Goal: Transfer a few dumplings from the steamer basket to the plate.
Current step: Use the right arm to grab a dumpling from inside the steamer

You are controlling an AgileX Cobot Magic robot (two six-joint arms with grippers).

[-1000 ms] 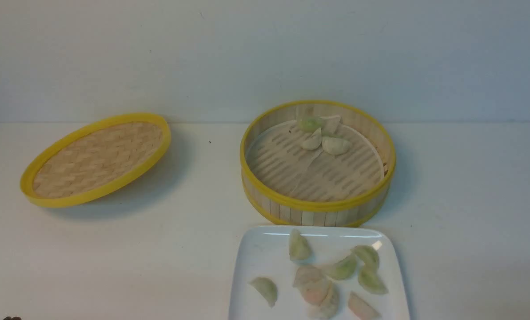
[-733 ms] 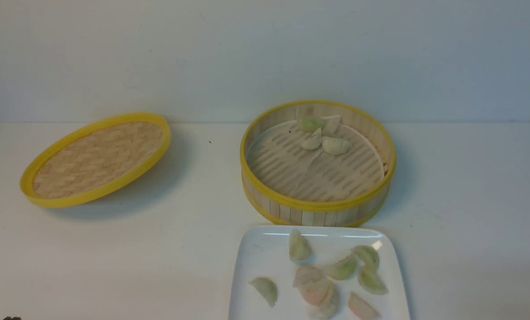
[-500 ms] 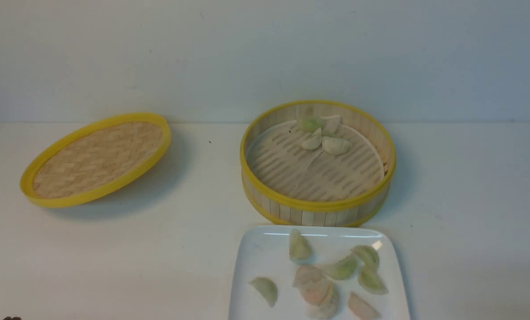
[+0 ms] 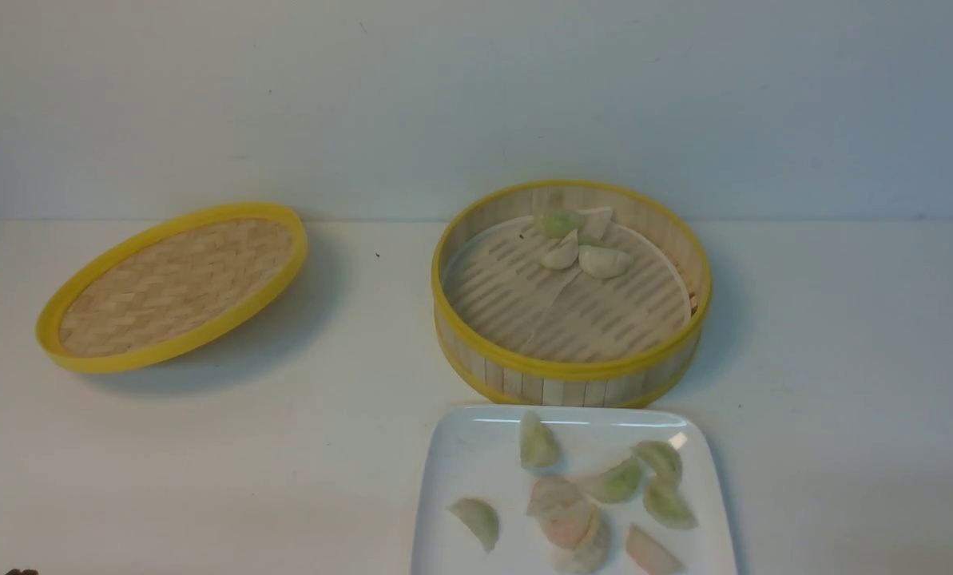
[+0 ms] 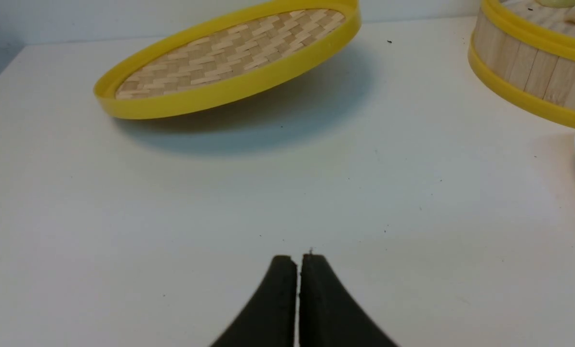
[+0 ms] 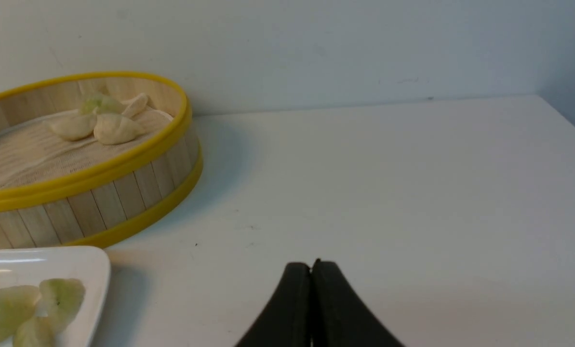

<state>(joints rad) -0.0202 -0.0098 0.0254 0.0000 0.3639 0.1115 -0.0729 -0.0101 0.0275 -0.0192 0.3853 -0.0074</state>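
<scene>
A: While nothing has budged since a second back, both tools sit idle: left gripper (image 5: 298, 262) pinched tight on nothing, right gripper (image 6: 311, 267) likewise.

B: And the dumplings (image 4: 616, 481), pale green and pinkish crescents, lie scattered on the plate (image 4: 468, 471); a few whitish ones huddle at the far wall of the steamer basket (image 4: 572, 369).

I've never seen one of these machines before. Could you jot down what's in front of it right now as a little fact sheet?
Steamer basket: uncovered, near the back wall
Dumplings in basket: about four, bunched at its far side
Plate: white, square, just on the robot's side of the basket
Dumplings on plate: about eight, scattered
Lid: left of the basket, lying tilted
Jaws: both pairs pressed shut, holding nothing
</scene>
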